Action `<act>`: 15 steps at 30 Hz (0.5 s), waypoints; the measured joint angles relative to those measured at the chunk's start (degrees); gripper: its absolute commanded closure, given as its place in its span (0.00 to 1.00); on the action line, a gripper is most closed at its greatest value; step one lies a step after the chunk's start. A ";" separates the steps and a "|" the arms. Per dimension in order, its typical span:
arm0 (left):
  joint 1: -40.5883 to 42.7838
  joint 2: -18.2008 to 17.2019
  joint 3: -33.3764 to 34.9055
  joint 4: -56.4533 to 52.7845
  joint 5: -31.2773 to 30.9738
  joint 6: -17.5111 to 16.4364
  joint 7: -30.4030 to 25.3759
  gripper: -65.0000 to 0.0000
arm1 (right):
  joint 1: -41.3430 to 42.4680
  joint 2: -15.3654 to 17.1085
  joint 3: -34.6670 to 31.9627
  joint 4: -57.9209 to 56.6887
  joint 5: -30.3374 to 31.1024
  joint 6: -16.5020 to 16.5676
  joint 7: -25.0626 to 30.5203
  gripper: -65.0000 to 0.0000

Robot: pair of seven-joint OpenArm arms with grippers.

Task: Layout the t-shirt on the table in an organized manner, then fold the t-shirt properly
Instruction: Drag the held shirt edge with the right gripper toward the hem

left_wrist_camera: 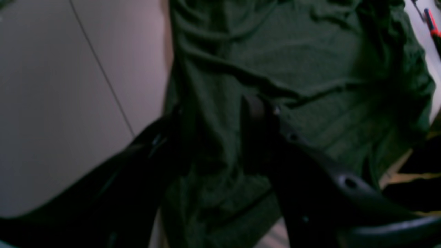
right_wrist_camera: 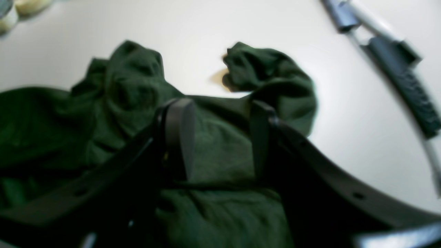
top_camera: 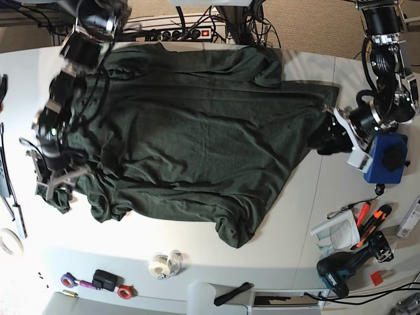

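Note:
The dark green t-shirt (top_camera: 190, 138) lies spread and wrinkled across the white table (top_camera: 282, 249). My left gripper (top_camera: 326, 134) is at the shirt's right-hand corner in the base view. In the left wrist view (left_wrist_camera: 213, 120) bunched cloth (left_wrist_camera: 293, 58) runs between its fingers, and it is partly open above the shirt. My right gripper (top_camera: 56, 187) is at the shirt's left edge by a crumpled sleeve. In the right wrist view (right_wrist_camera: 220, 137) green cloth (right_wrist_camera: 120, 93) fills the gap between its dark fingers (right_wrist_camera: 179, 134), and it is partly open above that fabric.
A blue pouch (top_camera: 386, 157) sits right beside the left arm. A drill (top_camera: 344, 269), orange-handled tools (top_camera: 371, 220) and papers lie at front right. Tape rolls (top_camera: 165, 264) lie at the front edge. Long tools (top_camera: 6, 190) lie at far left. A table seam (left_wrist_camera: 100, 65) shows.

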 measured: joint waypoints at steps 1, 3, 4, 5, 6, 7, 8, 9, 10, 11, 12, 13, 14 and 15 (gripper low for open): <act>0.22 0.09 0.00 0.00 0.09 0.00 0.04 0.64 | 1.86 0.00 0.00 -2.64 -0.04 0.74 -0.04 0.52; 0.50 0.09 0.02 0.00 -0.09 0.00 0.02 0.64 | 5.14 0.00 0.00 -7.02 -0.07 4.74 -0.17 0.40; 0.63 0.09 0.00 0.00 -0.07 0.00 0.00 0.64 | 6.49 0.00 -0.20 -8.76 0.42 4.94 -0.68 0.36; 0.70 0.13 0.02 0.00 -0.04 0.00 0.02 0.64 | 7.82 0.02 -0.66 -10.29 0.87 4.92 -1.95 0.36; 0.81 0.24 0.02 0.00 0.02 0.00 0.00 0.64 | 8.81 0.00 -1.14 -11.39 1.49 4.85 -3.48 0.36; 0.87 0.26 0.02 0.00 0.07 0.02 0.02 0.64 | 9.40 -0.02 -1.92 -11.96 2.32 4.74 -4.59 0.36; 0.94 0.33 0.02 0.00 0.02 0.00 -0.02 0.64 | 9.42 0.00 -2.95 -11.98 4.02 4.63 -5.18 0.36; 0.92 0.42 0.02 0.00 0.09 0.02 -0.02 0.64 | 9.38 0.07 -4.13 -11.98 5.25 4.61 -5.38 0.36; 0.94 0.59 0.00 0.00 0.07 0.00 0.00 0.64 | 9.25 0.02 -5.38 -11.98 5.33 4.63 -5.70 0.36; 0.94 0.81 0.02 0.00 0.07 0.00 0.02 0.64 | 9.18 -0.09 -6.56 -11.98 5.31 4.59 -5.92 0.36; 0.94 1.03 0.02 0.00 0.07 0.02 0.00 0.64 | 9.09 -0.17 -7.87 -11.98 5.35 4.46 -5.95 0.36; 0.94 1.25 0.02 0.00 0.07 0.00 0.00 0.64 | 9.09 -0.20 -9.29 -11.98 5.38 3.67 -5.95 0.36; 0.94 1.53 0.02 0.00 0.04 0.00 0.02 0.64 | 9.09 -0.20 -10.78 -11.98 5.38 2.10 -5.90 0.36; 0.94 1.77 0.02 0.00 0.07 0.00 0.00 0.64 | 9.11 -0.20 -12.15 -12.00 5.20 0.42 -5.84 0.36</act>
